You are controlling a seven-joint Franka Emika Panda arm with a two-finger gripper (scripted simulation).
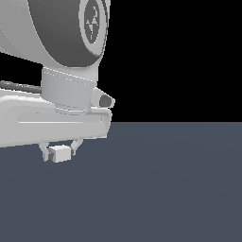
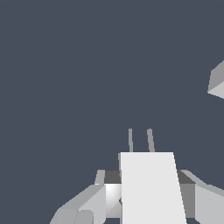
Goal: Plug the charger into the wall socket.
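The gripper (image 1: pixel 60 152) is clenched on the charger (image 1: pixel 60 153), which sits between the jaws above the dark floor (image 1: pixel 170 189). Only the wrist view shows its two thin prongs (image 2: pixel 140 140), pointing straight out ahead of the jaws along the charger's long axis. That view also catches a grey-white corner of some object (image 2: pixel 218 81) at the frame edge, off to one side; what it is cannot be told.
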